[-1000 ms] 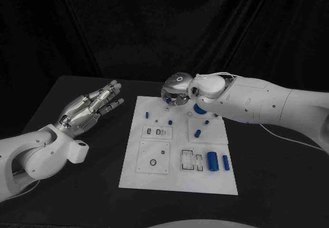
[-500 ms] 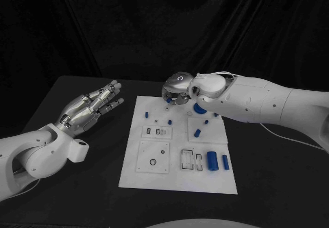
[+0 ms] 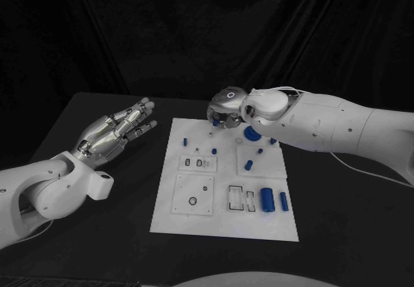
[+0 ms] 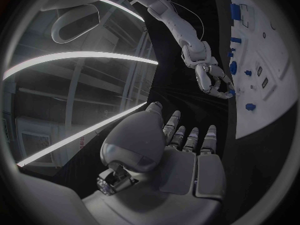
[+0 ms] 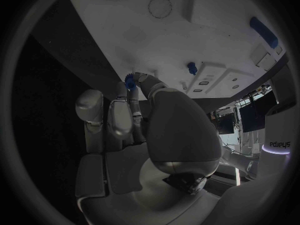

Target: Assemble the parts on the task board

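Right hand at 12 o'clock edge of white board, pinching small blue part at fingertips, just above board surface. Left hand spread, holding nothing, hovering over desk at 9 o'clock of board. Judged early stage: most blue pieces lie loose across board, cylinders at 4 o'clock untouched, several slots unfilled.

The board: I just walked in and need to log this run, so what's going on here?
The right hand is at the far edge of the board, pinching a small blue part at its fingertips, just above the surface. The left hand hovers open beside the board, holding nothing. Other blue parts lie scattered over the board, among them two cylinders near its right edge.
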Robot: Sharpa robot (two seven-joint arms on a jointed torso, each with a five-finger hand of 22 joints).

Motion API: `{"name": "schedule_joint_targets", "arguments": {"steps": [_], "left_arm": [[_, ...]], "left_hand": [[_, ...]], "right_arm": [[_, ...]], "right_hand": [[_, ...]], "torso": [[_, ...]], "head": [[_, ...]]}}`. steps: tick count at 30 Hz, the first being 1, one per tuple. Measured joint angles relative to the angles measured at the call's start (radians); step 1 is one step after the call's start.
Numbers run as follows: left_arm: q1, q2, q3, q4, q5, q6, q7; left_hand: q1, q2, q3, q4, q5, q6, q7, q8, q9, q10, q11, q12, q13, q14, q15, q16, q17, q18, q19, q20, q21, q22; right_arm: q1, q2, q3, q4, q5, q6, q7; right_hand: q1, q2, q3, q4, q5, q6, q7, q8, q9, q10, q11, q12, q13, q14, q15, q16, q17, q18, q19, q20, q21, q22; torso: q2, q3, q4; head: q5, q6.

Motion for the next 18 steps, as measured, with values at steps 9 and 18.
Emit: {"name": "schedule_joint_targets", "arguments": {"steps": [9,18], "left_arm": [[0.000,0.002,0.000,-0.003,0.000,0.001,-0.004],[0.000,0.007,0.000,-0.007,0.000,0.003,-0.009]], "left_hand": [[0.000,0.000,0.000,0.000,0.000,0.000,0.000,0.000,0.000,0.000,0.000,0.000,0.000,0.000,0.000,0.000,0.000,0.000,0.000,0.000,0.000,0.001],[0.000,0.000,0.000,0.000,0.000,0.000,0.000,0.000,0.000,0.000,0.000,0.000,0.000,0.000,0.000,0.000,0.000,0.000,0.000,0.000,0.000,0.000]], "right_arm": [[0.000,-0.001,0.000,0.001,0.000,-0.002,-0.003],[0.000,0.001,0.000,0.000,0.000,0.002,-0.004]], "right_hand": [[0.009,0.009,0.000,0.000,0.000,-0.005,0.005,-0.006,0.000,0.003,0.003,-0.001,-0.005,0.000,0.000,0.000,0.000,0.000,0.000,0.000,0.000,0.001],[0.009,0.009,0.000,0.000,0.000,-0.005,0.005,-0.006,0.000,0.003,0.003,-0.012,-0.006,0.000,0.000,0.000,0.000,0.000,0.000,0.000,0.000,0.001]], "torso": [[0.000,-0.0010,0.0008],[0.001,-0.0012,0.0015]], "head": [[0.000,-0.002],[-0.003,-0.002]]}}
